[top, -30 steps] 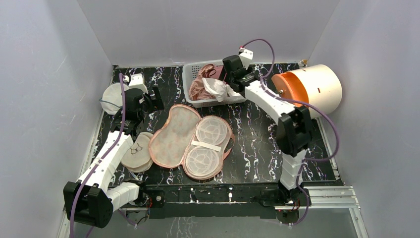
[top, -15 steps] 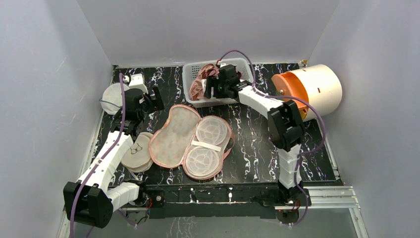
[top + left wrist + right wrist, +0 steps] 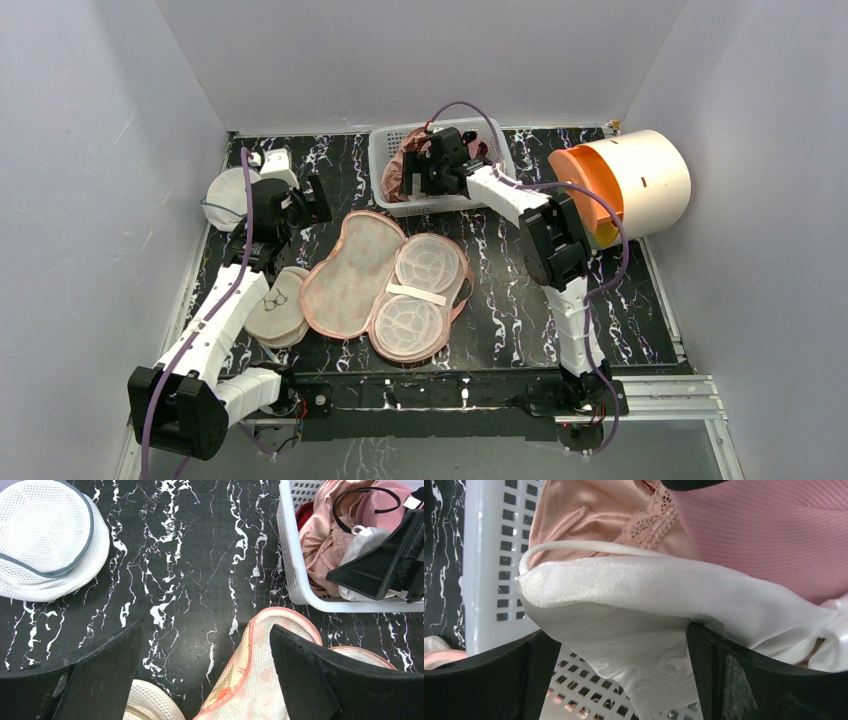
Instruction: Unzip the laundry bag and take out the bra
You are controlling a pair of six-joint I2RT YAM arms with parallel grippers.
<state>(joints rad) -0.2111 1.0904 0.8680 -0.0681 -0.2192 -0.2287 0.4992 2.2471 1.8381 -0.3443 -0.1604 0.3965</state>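
Swinging left and down since a second ago, the right arm has brought the right gripper (image 3: 425, 172) low into the white basket (image 3: 380, 160) at the far edge of the table. The left arm has not shifted. The right gripper's jaws now stand wide apart, and the bra (image 3: 664, 600) sags loose between them, pinched by neither. It rests on a pink satin garment (image 3: 584, 515) inside the basket. The left gripper (image 3: 205, 630) also hangs spread and empty, above the far-left end of the laundry bag (image 3: 385, 285), which lies unzipped and flat mid-table.

The bra looks light, limp and a little slippery, and its cups seem springy. The folded cup edge or the band would likely give a surer hold than the smooth face.

From above, the right gripper hides the bra almost entirely. The right wrist view shows its sheen and rolled edge close up. The left wrist view shows it as a white bundle behind a black finger, and only the top view shows the whole bag.
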